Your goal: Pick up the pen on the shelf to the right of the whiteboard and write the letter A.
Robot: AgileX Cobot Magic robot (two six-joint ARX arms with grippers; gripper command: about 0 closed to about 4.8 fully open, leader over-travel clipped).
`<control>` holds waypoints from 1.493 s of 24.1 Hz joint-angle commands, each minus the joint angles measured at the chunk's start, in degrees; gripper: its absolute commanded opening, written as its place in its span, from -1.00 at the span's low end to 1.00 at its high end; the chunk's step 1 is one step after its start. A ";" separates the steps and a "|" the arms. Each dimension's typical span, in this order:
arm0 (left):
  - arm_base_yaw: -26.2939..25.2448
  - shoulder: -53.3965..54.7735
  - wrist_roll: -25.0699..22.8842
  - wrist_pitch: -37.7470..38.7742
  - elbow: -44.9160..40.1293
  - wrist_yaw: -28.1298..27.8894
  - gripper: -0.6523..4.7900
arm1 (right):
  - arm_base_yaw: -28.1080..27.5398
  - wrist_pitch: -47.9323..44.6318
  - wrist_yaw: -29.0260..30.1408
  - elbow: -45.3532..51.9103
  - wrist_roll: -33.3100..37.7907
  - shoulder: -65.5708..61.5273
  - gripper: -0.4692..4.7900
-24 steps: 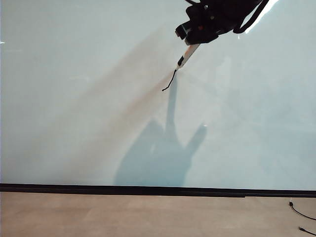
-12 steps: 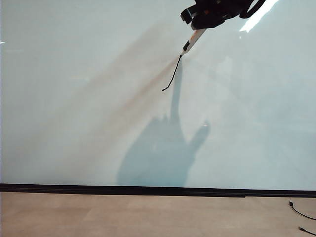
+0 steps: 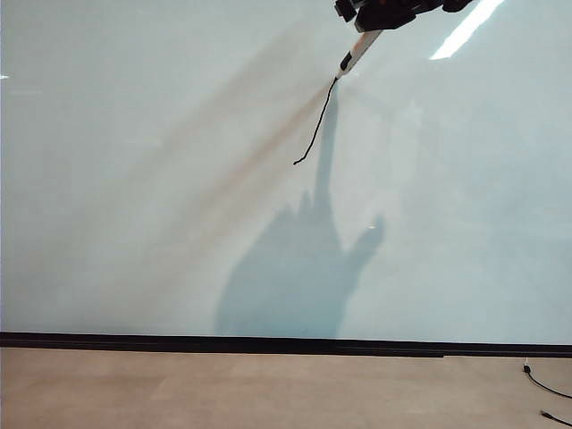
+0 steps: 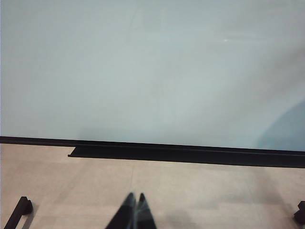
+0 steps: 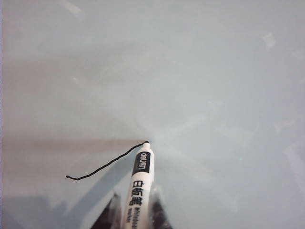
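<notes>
The whiteboard (image 3: pixel 134 179) fills most of the exterior view. At its top edge my right gripper (image 3: pixel 380 16) is shut on the pen (image 3: pixel 357 52), a slim white marker whose dark tip touches the board. One thin black slanting stroke of the letter A (image 3: pixel 315 125) runs down and left from the tip. In the right wrist view the pen (image 5: pixel 138 186) sits between the dark fingers (image 5: pixel 157 214) of the right gripper (image 5: pixel 136 210), its tip at the end of the stroke (image 5: pixel 102 167). My left gripper (image 4: pixel 136 196) is shut and empty over the wooden table (image 4: pixel 200 191), short of the board (image 4: pixel 143 71).
A black strip (image 3: pixel 268 343) runs along the board's lower edge, with the wooden table (image 3: pixel 223 389) in front. A black cable (image 3: pixel 545 386) lies at the table's right end. The arm's shadow (image 3: pixel 295 277) falls on the board. Black feet (image 4: pixel 19 210) stand near the left gripper.
My right gripper has moved up and to the right with the pen, and the black stroke has grown longer behind the tip. The left gripper's earlier state is not shown.
</notes>
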State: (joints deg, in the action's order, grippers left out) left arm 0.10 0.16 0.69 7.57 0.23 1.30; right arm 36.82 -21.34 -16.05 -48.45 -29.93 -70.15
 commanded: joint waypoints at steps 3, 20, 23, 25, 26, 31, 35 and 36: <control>0.02 0.02 -0.22 -0.33 0.15 0.00 -0.78 | 0.33 0.35 1.66 0.09 -0.20 0.70 -0.86; 0.02 0.02 -0.24 -0.33 0.15 0.00 -0.78 | 10.56 -14.36 -13.16 16.04 23.15 8.94 -0.86; 0.02 0.02 -0.22 -0.33 0.15 0.02 -0.78 | 9.53 -18.32 -12.17 16.33 26.05 6.82 -0.86; 0.02 0.02 -0.24 -0.33 0.15 0.00 -0.78 | 7.72 -21.55 -9.07 16.33 29.35 4.50 -0.86; 0.02 0.02 -0.22 -0.35 0.15 0.00 -0.78 | 6.91 -23.17 -7.69 16.31 30.56 3.30 -0.86; 0.02 0.02 -0.24 -0.35 0.15 0.00 -0.78 | 3.28 -32.48 -2.36 16.31 31.91 -1.79 -0.86; 0.02 0.02 -0.24 -0.35 0.15 0.00 -0.78 | 2.19 -34.49 0.83 16.31 31.82 -2.10 -0.86; 0.02 0.02 -0.24 -0.33 0.15 0.02 -0.78 | 2.19 -34.69 0.92 16.31 31.74 -2.10 -0.86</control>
State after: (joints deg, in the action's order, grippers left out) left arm 0.10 0.16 0.69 7.57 0.23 1.30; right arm 38.87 -54.17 -16.16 -31.99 1.76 -72.55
